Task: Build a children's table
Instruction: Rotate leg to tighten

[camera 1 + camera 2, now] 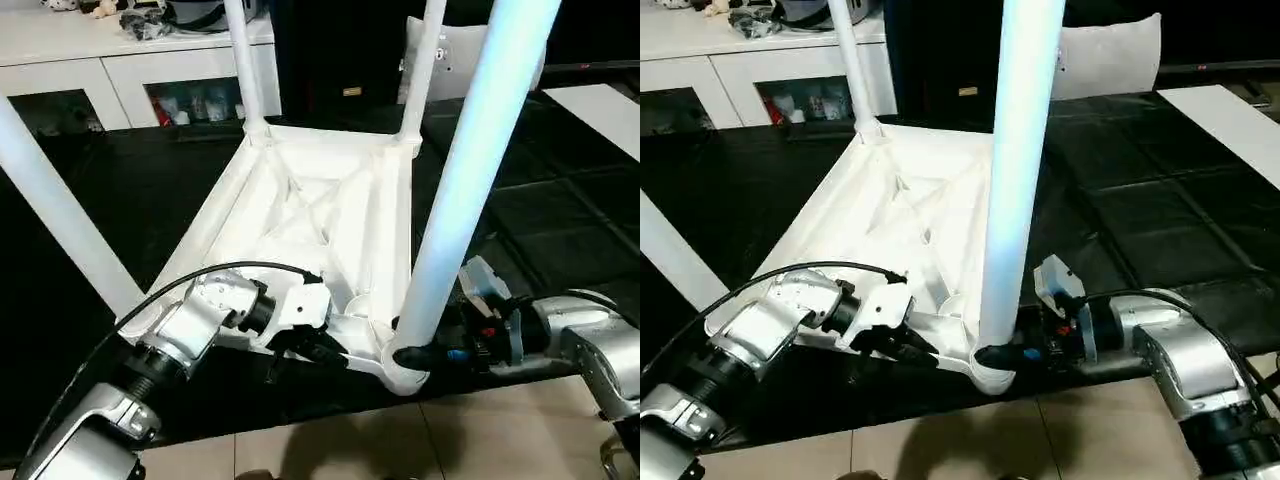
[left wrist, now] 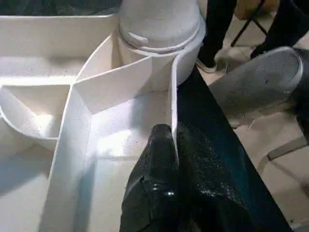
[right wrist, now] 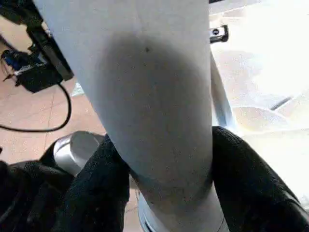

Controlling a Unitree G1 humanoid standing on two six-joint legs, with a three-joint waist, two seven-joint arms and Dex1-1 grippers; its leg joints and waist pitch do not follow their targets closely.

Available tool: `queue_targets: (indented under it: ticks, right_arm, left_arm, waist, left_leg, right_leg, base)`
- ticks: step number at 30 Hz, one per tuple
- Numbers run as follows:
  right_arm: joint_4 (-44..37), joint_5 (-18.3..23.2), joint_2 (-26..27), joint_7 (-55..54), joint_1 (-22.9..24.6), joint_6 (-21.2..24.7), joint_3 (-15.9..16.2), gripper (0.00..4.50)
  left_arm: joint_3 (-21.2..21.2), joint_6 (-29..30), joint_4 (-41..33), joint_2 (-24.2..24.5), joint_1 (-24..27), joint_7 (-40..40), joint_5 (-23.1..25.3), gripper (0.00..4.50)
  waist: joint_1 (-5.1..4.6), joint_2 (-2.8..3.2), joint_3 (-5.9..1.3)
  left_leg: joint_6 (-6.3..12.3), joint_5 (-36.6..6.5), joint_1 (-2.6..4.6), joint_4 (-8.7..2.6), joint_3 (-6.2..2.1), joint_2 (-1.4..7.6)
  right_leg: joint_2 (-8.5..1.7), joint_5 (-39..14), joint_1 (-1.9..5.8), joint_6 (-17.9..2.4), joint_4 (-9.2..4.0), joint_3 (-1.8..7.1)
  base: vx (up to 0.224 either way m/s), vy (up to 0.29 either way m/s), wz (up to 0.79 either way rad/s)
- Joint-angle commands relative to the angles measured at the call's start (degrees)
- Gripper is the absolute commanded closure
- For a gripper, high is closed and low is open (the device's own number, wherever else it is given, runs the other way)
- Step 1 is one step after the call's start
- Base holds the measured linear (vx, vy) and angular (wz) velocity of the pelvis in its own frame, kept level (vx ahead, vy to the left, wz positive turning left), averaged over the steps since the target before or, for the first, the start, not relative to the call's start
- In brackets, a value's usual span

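standing upside down on the black mat, the children's table shows its x-ribbed underside to the head camera, with legs rising from its corner sockets. the near leg is the one that matters: its long axis runs almost straight up from the near corner socket, leaning a little toward the upper right in the left eye view.

the right gripper comes at that leg level from the robot's right, and its two black fingers sit either side of the leg's base just above the socket, at right angles to the leg's length. in the right wrist view the pads lie against the white plastic on both sides, so it looks clamped round the leg at about half its spread.

the left gripper is pinched narrow on the table's thin side wall, one finger inside the rim and one outside, just beside the same socket. it seems to be steadying the top.

the right arm is therefore the one on the leg; any seating push or twist should, i judge, follow the leg's own axis down into the socket, while the left holds the frame from shifting.
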Motion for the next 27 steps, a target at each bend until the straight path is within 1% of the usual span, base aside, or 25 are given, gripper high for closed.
queue_targets:
  ticks: [1,2,3,4,6,7,8,9,10,11,12,13,14,15,16,17,18,19,20,21,22,23,24,26,27]
  right_arm:
    - [-1.8,2.0,1.8,-2.9,0.9,2.4,0.0,2.43]
    - [-1.0,0.7,3.1,-6.2,0.6,2.5,-0.2,2.43]
    - [-0.3,-0.5,4.1,-8.6,0.3,2.3,-0.3,2.43]
    - [1.0,-2.5,6.1,-13.2,-0.4,2.3,-0.4,2.43]
    - [2.7,-4.5,9.0,-19.2,-1.7,3.0,-0.9,2.45]
    - [3.6,-5.3,10.5,-22.3,-2.5,3.6,-1.2,2.46]
    - [4.6,-6.1,12.2,-25.4,-3.3,4.2,-1.6,2.46]
    - [4.6,-6.1,12.2,-25.4,-3.3,4.2,-1.6,2.48]
    - [6.2,-8.0,16.1,-32.4,-4.7,5.5,-2.2,2.49]
    - [6.6,-8.6,17.6,-35.1,-5.1,6.0,-2.5,2.5]
    - [7.1,-9.1,19.0,-37.6,-5.6,6.2,-2.8,2.5]
    - [7.8,-9.6,20.6,-40.3,-6.1,6.4,-3.3,2.5]
    - [9.0,-9.9,22.9,-44.0,-7.0,6.7,-4.2,2.5]
    - [9.9,-10.2,24.6,-46.6,-7.6,7.0,-4.9,2.5]
    - [10.7,-10.1,26.0,-48.6,-8.1,7.2,-5.5,2.5]
    - [11.4,-9.4,27.4,-49.3,-8.6,6.8,-6.0,2.5]
    - [11.6,-8.9,28.0,-49.2,-8.7,6.6,-6.1,2.16]
    - [11.7,-8.9,28.2,-49.2,-8.8,6.2,-6.0,2.16]
    - [11.6,-9.2,28.6,-49.1,-8.9,5.7,-5.8,1.82]
    - [11.3,-9.4,28.6,-48.8,-8.8,5.6,-5.7,1.82]
    - [10.5,-9.3,28.3,-48.0,-8.3,5.5,-5.7,1.76]
    - [10.3,-9.3,28.2,-47.9,-8.2,5.5,-5.7,1.64]
    - [9.8,-9.1,27.7,-47.3,-8.0,5.6,-5.7,1.51]
    - [7.3,-8.8,24.3,-43.2,-6.0,5.5,-5.4,1.36]
    - [7.3,-8.8,24.3,-43.2,-6.0,5.5,-5.4,1.3]
  left_arm:
    - [2.3,2.7,-2.6,-0.9,0.5,3.6,-1.6,4.5]
    - [2.8,4.3,-3.6,-1.2,1.2,5.0,-1.8,4.5]
    - [3.2,5.2,-4.2,-1.3,1.6,6.0,-1.8,4.5]
    - [3.6,6.8,-5.3,-1.7,2.3,7.6,-1.9,4.5]
    - [4.2,8.8,-6.5,-2.5,3.0,10.2,-1.6,4.5]
    - [4.5,9.8,-7.1,-3.1,3.2,11.9,-1.2,4.5]
    - [4.9,11.1,-7.7,-3.9,3.4,13.8,-0.8,4.5]
    - [4.9,11.1,-7.7,-3.9,3.4,13.8,-0.8,4.5]
    - [5.7,13.7,-8.3,-6.4,3.4,18.1,-0.1,4.5]
    - [6.0,14.5,-8.6,-7.4,3.3,19.5,0.1,4.5]
    - [6.2,15.1,-8.6,-8.3,3.2,20.8,0.3,4.5]
    - [6.4,15.7,-8.8,-9.1,3.0,22.2,0.4,4.5]
    - [6.5,16.1,-8.4,-10.4,2.5,23.8,0.6,4.5]
    - [6.5,16.4,-8.3,-11.2,2.2,25.0,0.7,4.5]
    - [6.8,16.5,-7.8,-12.1,1.7,26.5,0.8,4.5]
    - [7.0,16.9,-7.5,-13.2,1.1,27.9,0.8,4.5]
    - [7.1,17.1,-7.5,-13.7,0.9,28.4,0.8,4.5]
    - [7.1,17.2,-7.4,-14.0,0.6,28.8,0.9,4.5]
    - [7.0,17.3,-7.4,-14.4,0.3,29.5,1.4,4.5]
    - [6.9,17.2,-7.3,-14.4,0.2,29.7,1.8,4.5]
    - [6.8,17.0,-7.2,-14.0,0.2,29.6,2.4,4.5]
    - [6.8,16.9,-7.2,-13.8,0.2,29.6,2.5,4.5]
    - [6.8,16.8,-7.1,-13.5,0.2,29.4,2.6,4.5]
    - [7.2,15.5,-6.4,-11.4,0.5,28.2,2.7,4.5]
    - [7.2,15.5,-6.4,-11.4,0.5,28.2,2.7,4.5]
  waist:
    - [-0.3,-1.49,-4.04]
    - [-0.42,-1.52,-4.02]
    - [-0.61,-1.49,-3.74]
    - [-1.08,-1.49,-3.53]
    - [-1.95,-1.52,-3.26]
    - [-3.57,-1.57,-3.06]
    - [-4.13,-1.51,-3.07]
    - [-4.69,-1.63,-3.03]
    - [-6.08,-1.45,-2.97]
    - [-6.58,-1.42,-2.9]
    - [-7.42,-1.3,-2.92]
    - [-7.99,-1.06,-3.05]
    - [-8.33,-0.93,-3.09]
    - [-9.11,-0.84,-3.15]
    - [-9.53,-0.8,-3.39]
    - [-9.66,-0.86,-3.49]
    - [-9.73,-0.85,-3.6]
    - [-9.64,-0.88,-3.75]
    - [-9.38,-0.88,-3.87]
    - [-9.22,-0.92,-4.02]
    - [-8.8,-0.79,-4.26]
    - [-8.62,-0.84,-4.26]
    - [-8.27,-0.87,-4.33]
    - [-7.39,-0.89,-4.29]
    - [-7.07,-0.9,-4.33]
  left_leg:
    - [5.4,-1.7,-0.17,-4.22,-1.36,4.01]
    - [5.02,-1.9,-0.1,-4.28,-1.37,4.06]
    - [4.47,-3.2,0.02,-4.37,-1.27,3.82]
    - [3.36,-4.8,-0.03,-4.42,-1.23,3.51]
    - [2.3,-6.8,0.13,-4.4,-1.21,3.08]
    - [1.26,-9.5,0.1,-4.2,-1.43,2.67]
    - [1.17,-10.3,0.2,-4.1,-1.44,2.54]
    - [1.02,-10.7,0.04,-4.02,-1.55,2.49]
    - [0.73,-12.0,0.37,-3.82,-1.66,2.37]
    - [0.66,-12.6,0.21,-3.77,-1.75,2.32]
    - [0.51,-13.3,0.18,-3.7,-1.92,2.32]
    - [0.74,-14.2,0.6,-3.76,-2.05,2.44]
    - [0.88,-14.3,0.66,-3.92,-2.19,2.66]
    - [0.94,-14.4,0.19,-4.26,-2.69,3.06]
    - [1.0,-13.5,-0.14,-4.42,-2.91,3.25]
    - [1.13,-12.8,-0.27,-4.43,-3.0,3.29]
    - [1.59,-11.3,-0.35,-4.45,-3.01,3.31]
    - [1.89,-10.1,-0.35,-4.39,-2.94,3.31]
    - [2.8,-7.4,-0.52,-4.27,-2.89,3.38]
    - [3.79,-4.6,-1.01,-4.16,-2.93,3.48]
    - [5.0,-1.6,-1.07,-3.99,-2.92,3.6]
    - [5.54,-0.4,-0.97,-3.94,-2.88,3.71]
    - [6.43,1.5,-1.01,-3.83,-2.79,3.73]
    - [7.56,2.6,-0.86,-3.72,-2.52,3.66]
    - [7.79,2.6,-0.82,-3.7,-2.48,3.67]
  right_leg:
    - [-4.34,-17.8,3.96,-2.8,-4.23,4.73]
    - [-4.34,-18.4,3.97,-2.6,-4.26,4.74]
    - [-4.21,-20.8,3.85,-2.0,-4.79,4.54]
    - [-4.2,-23.8,3.86,-1.1,-5.21,4.22]
    - [-4.05,-27.4,3.81,0.3,-5.93,3.75]
    - [-3.86,-31.4,4.01,2.8,-6.78,3.0]
    - [-3.88,-32.1,3.92,3.3,-7.01,2.82]
    - [-3.78,-32.6,3.94,3.9,-7.08,2.63]
    - [-3.66,-33.6,3.68,4.6,-7.63,2.2]
    - [-3.61,-34.0,3.77,4.9,-7.76,1.88]
    - [-3.67,-34.5,3.89,5.6,-8.07,1.55]
    - [-3.76,-34.2,3.84,5.8,-8.31,1.46]
    - [-3.93,-33.1,3.97,5.3,-8.22,1.62]
    - [-4.08,-30.9,4.28,4.1,-7.82,1.69]
    - [-4.26,-28.3,4.51,3.3,-7.32,2.09]
    - [-4.42,-27.0,4.57,2.8,-7.01,2.34]
    - [-4.53,-25.0,4.51,1.4,-6.6,2.7]
    - [-4.59,-23.5,4.52,0.7,-6.38,2.96]
    - [-4.67,-20.0,4.53,-0.9,-5.75,3.39]
    - [-4.73,-16.6,4.91,-2.2,-4.9,3.65]
    - [-4.72,-12.4,4.95,-3.5,-4.17,3.91]
    - [-4.71,-10.6,4.83,-4.2,-3.92,4.06]
    - [-4.7,-8.0,4.97,-5.3,-3.41,4.22]
    - [-4.64,-6.9,4.95,-5.8,-3.22,4.34]
    - [-4.63,-6.8,5.03,-5.7,-3.16,4.37]
  base:
    - [0.0,0.0,0.0]
    - [0.0,0.0,0.0]
    - [0.0,0.0,0.0]
    - [0.0,0.0,0.0]
    - [0.0,0.0,0.0]
    - [0.0,0.0,0.0]
    - [0.0,0.0,0.0]
    - [0.0,0.0,0.0]
    - [0.0,0.0,0.0]
    - [0.0,0.0,0.0]
    - [0.0,0.0,0.0]
    - [0.0,0.0,0.0]
    - [0.0,0.0,0.0]
    - [0.0,0.0,0.0]
    - [0.0,0.0,0.0]
    - [0.0,0.0,0.0]
    - [0.0,0.0,0.0]
    - [0.0,0.0,0.0]
    - [0.0,0.0,0.0]
    - [0.0,0.0,0.0]
    - [0.0,0.0,0.0]
    - [0.0,0.0,0.0]
    - [0.0,0.0,0.0]
    - [0.0,0.0,0.0]
    - [0.0,0.0,0.0]
